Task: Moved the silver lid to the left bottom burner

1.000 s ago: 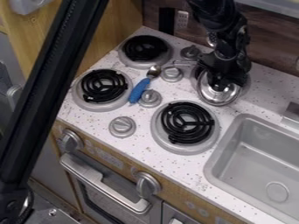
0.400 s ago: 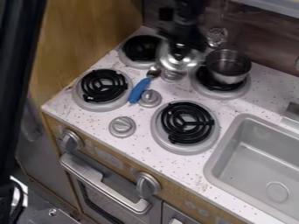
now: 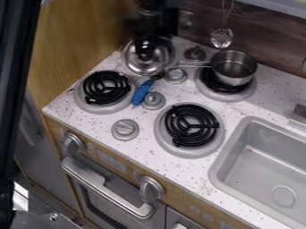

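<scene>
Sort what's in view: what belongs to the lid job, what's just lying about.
Belongs to the job:
round silver metal lid
black two-finger gripper
black-coiled lower-left burner

Just lying about:
blue-handled utensil
silver metal saucepan
hanging perforated metal ladle

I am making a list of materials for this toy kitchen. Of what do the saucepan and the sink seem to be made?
The saucepan looks like polished metal, perhaps steel: its wall carries bright reflections. The sink is smooth, matte grey, with soft shading only; it could be plastic or painted metal.
</scene>
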{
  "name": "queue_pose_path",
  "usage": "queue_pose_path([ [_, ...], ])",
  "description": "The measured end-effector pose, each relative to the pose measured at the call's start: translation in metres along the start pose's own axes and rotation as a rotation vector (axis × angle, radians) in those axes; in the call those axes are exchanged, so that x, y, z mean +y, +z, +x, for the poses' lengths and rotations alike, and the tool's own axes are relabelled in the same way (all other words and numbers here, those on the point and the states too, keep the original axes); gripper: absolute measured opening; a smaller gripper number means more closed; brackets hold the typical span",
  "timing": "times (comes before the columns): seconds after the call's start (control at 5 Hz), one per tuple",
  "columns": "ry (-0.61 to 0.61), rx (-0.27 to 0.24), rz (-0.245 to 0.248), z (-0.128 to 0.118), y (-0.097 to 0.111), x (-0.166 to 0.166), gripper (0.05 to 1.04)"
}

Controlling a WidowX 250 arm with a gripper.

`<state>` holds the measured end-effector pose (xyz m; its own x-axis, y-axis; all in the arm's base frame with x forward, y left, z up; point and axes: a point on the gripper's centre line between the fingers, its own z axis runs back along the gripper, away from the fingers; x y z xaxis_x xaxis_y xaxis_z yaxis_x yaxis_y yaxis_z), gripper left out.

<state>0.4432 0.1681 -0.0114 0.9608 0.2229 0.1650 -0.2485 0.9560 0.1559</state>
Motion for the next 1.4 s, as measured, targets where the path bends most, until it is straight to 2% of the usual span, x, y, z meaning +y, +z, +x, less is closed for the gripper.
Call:
queue_pose_path([
  [0.2, 0.028, 0.079, -0.042, -0.007, -0.009, 0.048, 0.267],
  [0.4, -0.012, 0.166, -0.101, -0.011, -0.016, 0.065, 0.267],
  [0.6, -0.078, 0.188, -0.136, -0.019, -0.022, 0.066, 0.267],
  [0.8, -0.124, 0.292, -0.146, -0.056, -0.042, 0.057, 0.267],
  [1.0, -0.134, 0.242, -0.132, -0.06, -0.026, 0.053, 0.267],
  [1.2, -0.107, 0.237, -0.101, -0.063, -0.029, 0.055, 0.291],
  [1.4, -0.096, 0.207, -0.119, -0.072, -0.034, 0.046, 0.605],
])
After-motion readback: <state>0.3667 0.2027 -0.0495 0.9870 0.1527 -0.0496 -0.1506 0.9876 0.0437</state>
